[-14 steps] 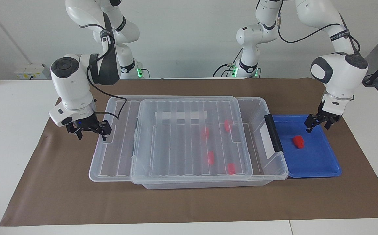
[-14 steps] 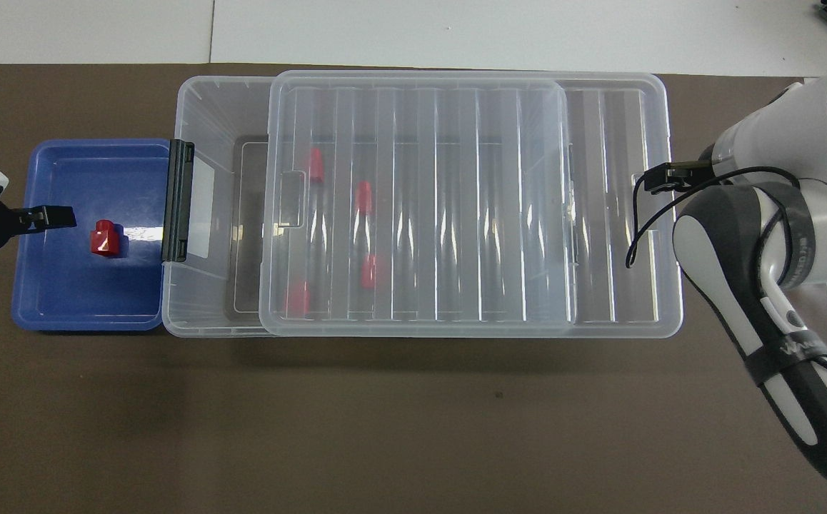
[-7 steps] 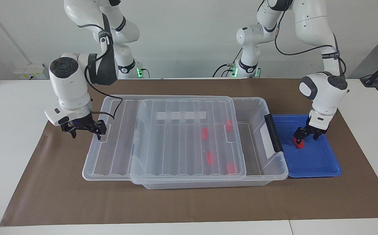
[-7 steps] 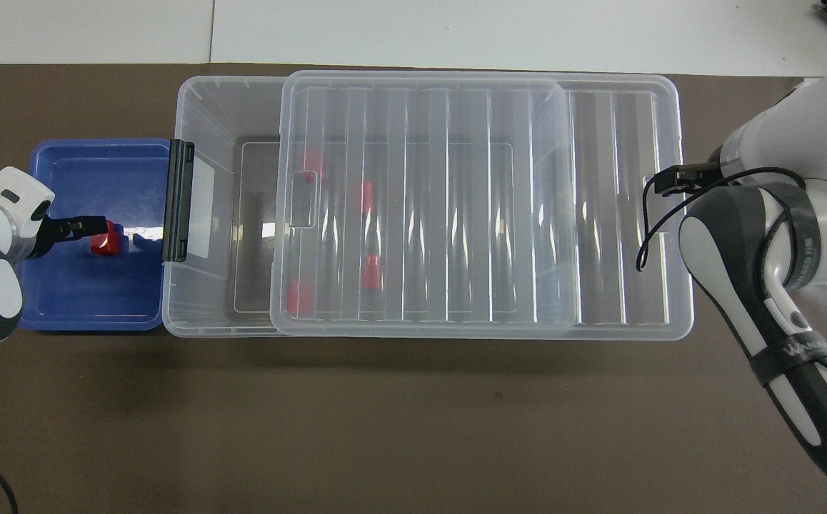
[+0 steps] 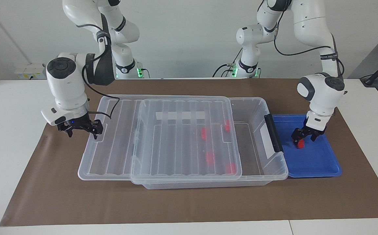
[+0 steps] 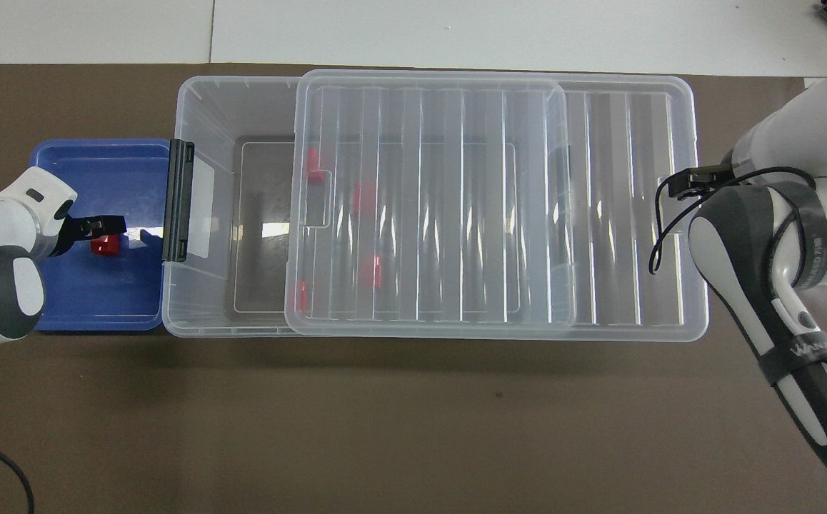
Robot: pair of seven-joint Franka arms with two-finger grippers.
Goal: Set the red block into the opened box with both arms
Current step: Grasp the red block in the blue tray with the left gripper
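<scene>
I see the box (image 5: 275, 169) lying lengthwise on the bench (image 5: 182, 205) with its lid (image 5: 182, 140) slid partway toward the right arm's end, so a strip of the box near the black handle (image 5: 273, 133) stands uncovered. Four red blocks (image 5: 210, 158) already lie inside, most of them under the lid. I judge the opening wide enough to drop another one in.

My right end effector (image 5: 82, 128) sits at the lid's overhanging end, fingers apart. From these views I cannot tell whether it hooks the lid's edge or only stands beside it.

The last red block (image 5: 301, 144) rests in the blue tray (image 5: 319, 169), which butts against the handle end of the box. My left end effector (image 5: 303, 135) is down over that block with its fingers spread to either side of it, not yet clamped. Whether the fingertips touch the block I cannot make out.

So, as I read it, the opening step is largely done and the pick is just beginning. What remains: close on the block, lift it clear of the tray, carry it over the handle end, and release it into the uncovered part of the box.
</scene>
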